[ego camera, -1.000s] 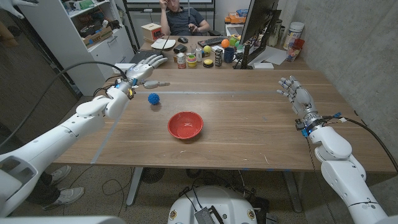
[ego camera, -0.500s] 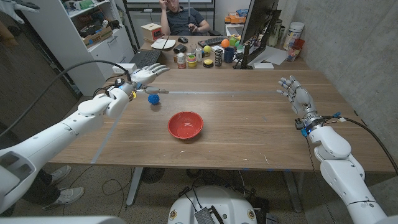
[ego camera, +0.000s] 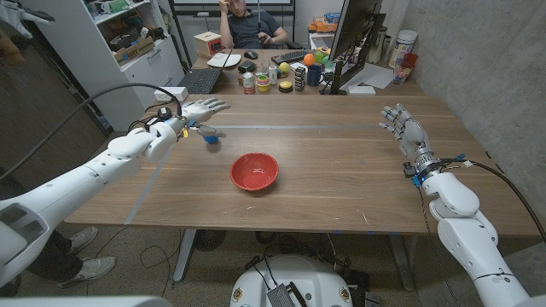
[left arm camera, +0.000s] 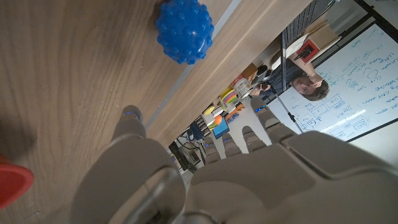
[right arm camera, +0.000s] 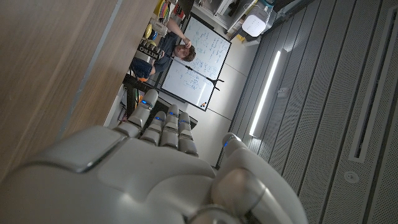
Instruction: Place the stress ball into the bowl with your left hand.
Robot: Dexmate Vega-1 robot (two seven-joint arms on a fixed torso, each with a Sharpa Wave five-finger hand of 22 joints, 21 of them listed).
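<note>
so we've got our left hand (ego camera: 198, 110) out over the wooden table (ego camera: 341, 170), up and to the left of the red bowl (ego camera: 254, 170) in the head view, fingers spread and holding nothing. the blue spiky stress ball (ego camera: 211, 136) is sitting on the table just under and beside that hand, partly covered by the fingers from the head camera, so we can't tell from there if a fingertip is touching it. in our left wrist view the ball (left arm camera: 184, 30) sits out past the fingertips (left arm camera: 128, 118) with bare wood between them, so it looks apart and not grasped. it's near the bowl but clearly outside it, off its far-left side next to a pale strip of tape (ego camera: 281, 126) running across the tabletop. a sliver of the bowl's rim (left arm camera: 13, 185) shows at the edge of the left wrist view. our right hand (ego camera: 405, 130) is way over on the other side of the bowl, well apart from it, palm upright with fingers loose and apart, nothing in it. a person (ego camera: 249, 23) sits behind the table at a cluttered desk.
</note>
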